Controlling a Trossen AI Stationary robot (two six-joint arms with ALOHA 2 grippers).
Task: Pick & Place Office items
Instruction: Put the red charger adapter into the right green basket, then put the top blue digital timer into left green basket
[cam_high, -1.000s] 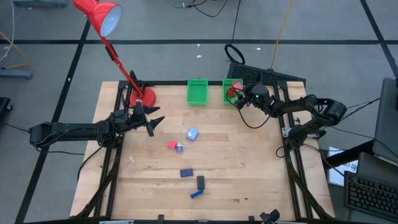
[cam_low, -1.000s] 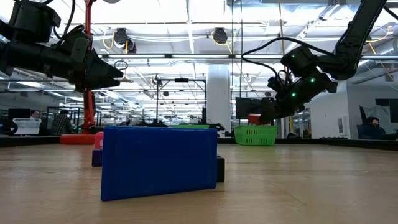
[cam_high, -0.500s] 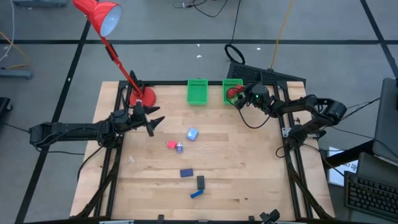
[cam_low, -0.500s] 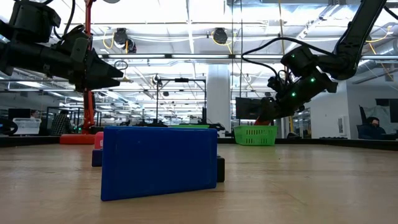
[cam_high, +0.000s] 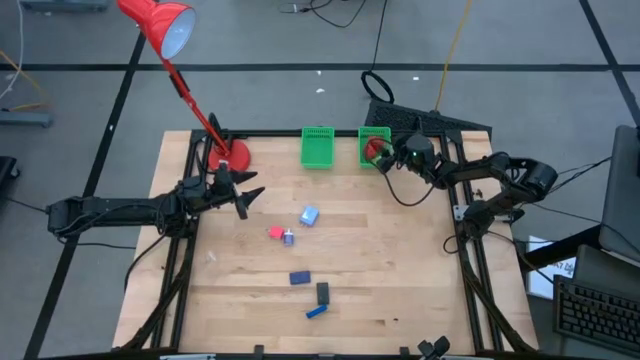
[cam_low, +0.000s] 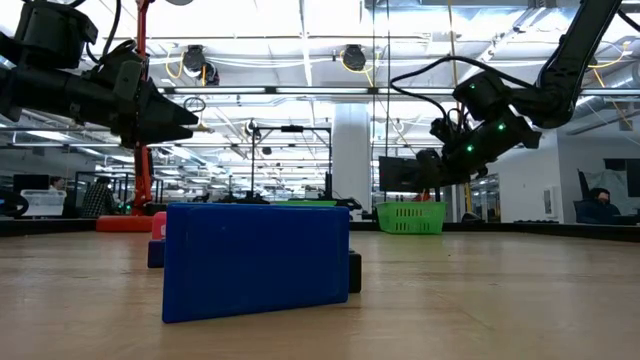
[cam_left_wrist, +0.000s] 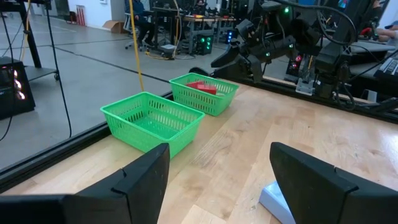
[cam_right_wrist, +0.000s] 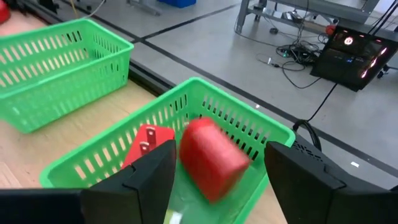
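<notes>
Over the right green basket (cam_high: 365, 133) at the table's far edge, my right gripper (cam_high: 386, 156) (cam_right_wrist: 217, 186) hangs open. A blurred red block (cam_right_wrist: 211, 158) shows between and beyond its fingers, over the basket's inside and touching neither finger. A second red block (cam_right_wrist: 146, 146) lies in that basket. My left gripper (cam_high: 243, 192) (cam_left_wrist: 217, 186) is open and hovers near the lamp's base. On the table's middle lie a pale blue cube (cam_high: 309, 215), a red block (cam_high: 275, 233), a dark blue oblong (cam_high: 299, 278) (cam_low: 255, 260) and a black oblong (cam_high: 323, 292).
A second green basket (cam_high: 317, 146) (cam_left_wrist: 152, 121) stands left of the first. The red desk lamp's base (cam_high: 230, 156) sits at the far left corner, its arm slanting out over the floor. A small blue piece (cam_high: 316, 311) lies near the near edge. Bare wood surrounds the items.
In the low view a red block stood at my right gripper's fingertips a second ago and no longer shows there. It is now blurred over the right basket. My right gripper has risen slightly.
</notes>
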